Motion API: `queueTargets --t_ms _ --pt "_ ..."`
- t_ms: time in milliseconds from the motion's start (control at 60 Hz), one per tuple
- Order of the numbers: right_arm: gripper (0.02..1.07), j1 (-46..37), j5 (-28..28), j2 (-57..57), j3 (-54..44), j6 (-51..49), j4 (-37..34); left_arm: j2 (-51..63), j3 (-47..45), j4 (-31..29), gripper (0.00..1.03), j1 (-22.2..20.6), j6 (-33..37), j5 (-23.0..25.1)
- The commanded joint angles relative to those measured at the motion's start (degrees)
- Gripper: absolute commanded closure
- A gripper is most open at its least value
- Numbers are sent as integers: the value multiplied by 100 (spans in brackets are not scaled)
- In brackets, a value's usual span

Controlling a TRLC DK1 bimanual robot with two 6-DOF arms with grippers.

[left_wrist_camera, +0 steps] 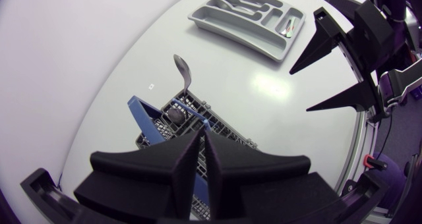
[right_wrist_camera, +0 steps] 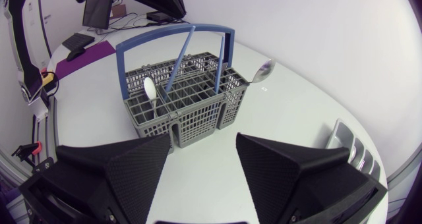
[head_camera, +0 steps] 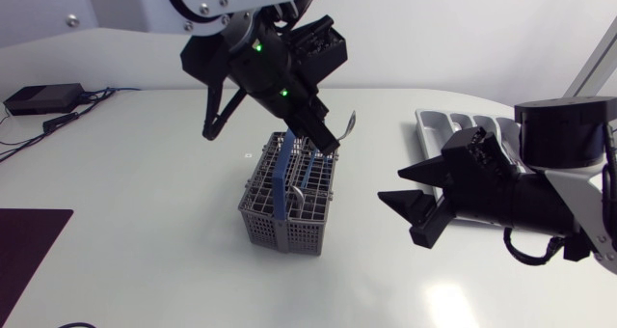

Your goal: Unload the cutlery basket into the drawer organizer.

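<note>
Partway through. drawer organizer [left_wrist_camera: 254,43] already holds a few metal pieces [left_wrist_camera: 245,1], sits well apart from the cutlery basket [head_camera: 284,217], which is mid-table under the left arm. Still to unload, as far as I can see: one shiny spoon [right_wrist_camera: 262,71] leaning out over the rim and a second spoon [right_wrist_camera: 150,89] standing bowl-up inside. Left gripper [left_wrist_camera: 201,141] is just above the basket, fingers together; can't tell if anything thin is pinched. Right gripper [right_wrist_camera: 203,138] is spread wide, empty, facing the basket. Basket is grey plastic grid with a blue arched handle [right_wrist_camera: 175,34]; organizer is smooth grey moulded plastic with long compartments.
</note>
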Motion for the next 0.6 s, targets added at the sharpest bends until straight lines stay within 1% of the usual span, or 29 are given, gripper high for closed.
queueTargets --t_ms 0,333,583 --pt "34 -36 -27 -40 91 -58 -98 -266 -147 -70 89 0 -125 47" --pt "34 -19 -44 -23 240 -32 -160 -653 -454 -70 89 44 -116 47" --pt "34 175 -53 417 724 170 -151 -1172 -762 -79 89 273 -46 73"
